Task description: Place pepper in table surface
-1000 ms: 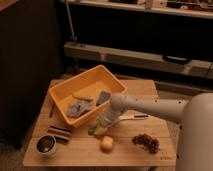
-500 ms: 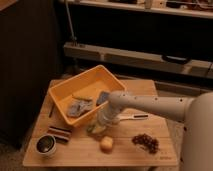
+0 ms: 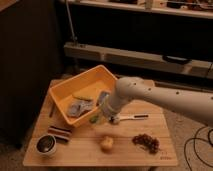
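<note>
1. A yellow bin (image 3: pixel 67 95) sits on a wooden table (image 3: pixel 80 152). A white robot arm reaches in from the bin's right.
2. The gripper (image 3: pixel 100 118) hangs just outside the bin's near wall, over the table. It is clamped on the pepper.
3. The pepper (image 3: pixel 94 119), a dark green sliver, shows at the gripper, just in front of the bin.
4. Compared with 1 second ago, the gripper has moved up.
5. This suggests the gripper has closed on the pepper and is lifting it.
6. A round fruit (image 3: pixel 106 144) lies further in front of the bin.
</note>
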Motion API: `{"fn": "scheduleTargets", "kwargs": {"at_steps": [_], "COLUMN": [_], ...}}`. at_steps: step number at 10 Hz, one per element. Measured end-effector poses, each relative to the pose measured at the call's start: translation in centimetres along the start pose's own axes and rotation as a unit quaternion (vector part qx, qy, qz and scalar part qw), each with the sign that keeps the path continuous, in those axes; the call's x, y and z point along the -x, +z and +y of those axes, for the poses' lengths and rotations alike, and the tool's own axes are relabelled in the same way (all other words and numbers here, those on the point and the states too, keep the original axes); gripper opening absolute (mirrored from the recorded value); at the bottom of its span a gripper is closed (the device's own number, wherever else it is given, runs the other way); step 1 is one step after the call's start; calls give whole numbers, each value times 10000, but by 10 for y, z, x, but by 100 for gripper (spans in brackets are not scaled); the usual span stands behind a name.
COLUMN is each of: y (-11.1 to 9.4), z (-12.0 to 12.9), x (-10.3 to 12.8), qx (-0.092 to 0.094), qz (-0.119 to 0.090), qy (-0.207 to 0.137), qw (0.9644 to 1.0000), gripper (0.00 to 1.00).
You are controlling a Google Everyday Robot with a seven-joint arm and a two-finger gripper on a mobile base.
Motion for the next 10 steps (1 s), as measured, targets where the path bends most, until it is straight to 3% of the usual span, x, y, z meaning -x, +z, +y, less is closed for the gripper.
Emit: {"fn": "scheduleTargets", "kwargs": {"at_steps": [2,3,6,8,10], "y": [-50,-73,-123,-135,-133], "z": [-3,-5,-27,-54,-81], "x": [3,-6,-61,-101,-132], "qx": [-332,-520,-1062,-1310,-1393], "qz": [110,68,-266,-460,-504], "qy": [158,232,371,484,668], "qw": [9993,9984,9933,9891,9867], "gripper": [2,2,2,2,2]}}
